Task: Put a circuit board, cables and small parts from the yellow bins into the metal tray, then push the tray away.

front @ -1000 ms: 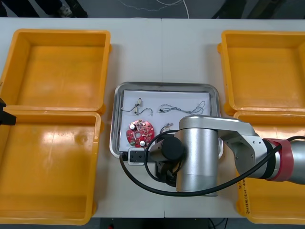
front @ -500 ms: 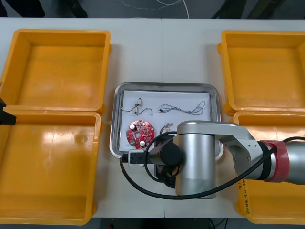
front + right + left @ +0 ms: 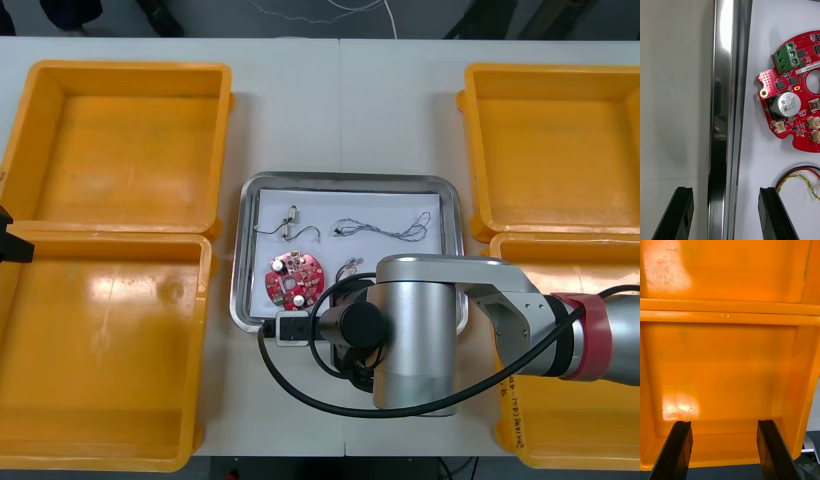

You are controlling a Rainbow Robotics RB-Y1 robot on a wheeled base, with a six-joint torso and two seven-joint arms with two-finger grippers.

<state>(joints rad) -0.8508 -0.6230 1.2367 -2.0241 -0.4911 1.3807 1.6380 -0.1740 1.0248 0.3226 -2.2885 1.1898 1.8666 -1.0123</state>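
The right pincer (image 3: pixel 725 192) stood open and empty astride the near rim of the metal tray (image 3: pixel 724 93), one finger inside, one over the counter (image 3: pixel 673 93). The circuit board (image 3: pixel 793 108) and a red and yellow cable (image 3: pixel 799 175) lay inside it. A good push, I judge, needed square, slow pressure on that rim, keeping the tray straight. The left pincer (image 3: pixel 723 426), also open and empty, hung over a yellow bin (image 3: pixel 730 363) left of the tray.

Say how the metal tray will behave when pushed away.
The tray looks rigid and shallow, so it will probably slide flat on the smooth table rather than tip. Its polished rim, straddled by the open right claw, may be slippery. The loose cables could shift. Left claw hangs over a bin.
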